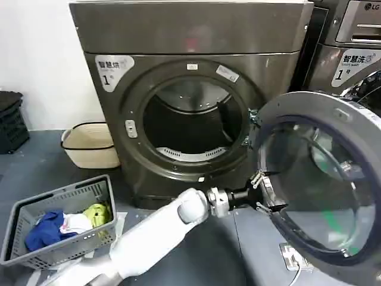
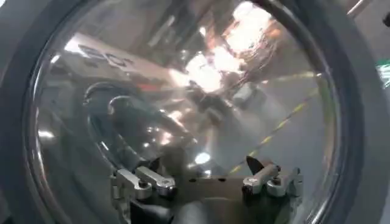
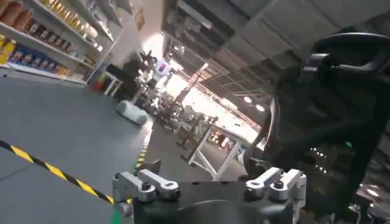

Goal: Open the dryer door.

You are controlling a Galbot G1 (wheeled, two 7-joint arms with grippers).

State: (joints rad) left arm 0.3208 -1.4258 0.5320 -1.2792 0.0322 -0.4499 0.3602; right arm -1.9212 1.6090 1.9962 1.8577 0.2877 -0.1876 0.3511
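The dryer door [image 1: 321, 179] stands swung wide open to the right of the dryer, its grey inner rim and domed tinted glass facing me. The dark drum opening [image 1: 193, 122] is uncovered. My left arm reaches from the lower left, and the left gripper [image 1: 266, 192] is open at the door's inner rim, on the hinge side, with nothing clamped. In the left wrist view the door glass [image 2: 201, 91] is close in front of the open left gripper [image 2: 207, 167]. The right gripper [image 3: 210, 176] is open and holds nothing, facing away into the room.
A grey basket [image 1: 18, 208] with clothes sits on the floor at the lower left. Beside the dryer stands a cream basket [image 1: 89, 143], and a black crate [image 1: 12, 119] is at the far left. The LG-marked machine [image 1: 351, 47] is behind the open door.
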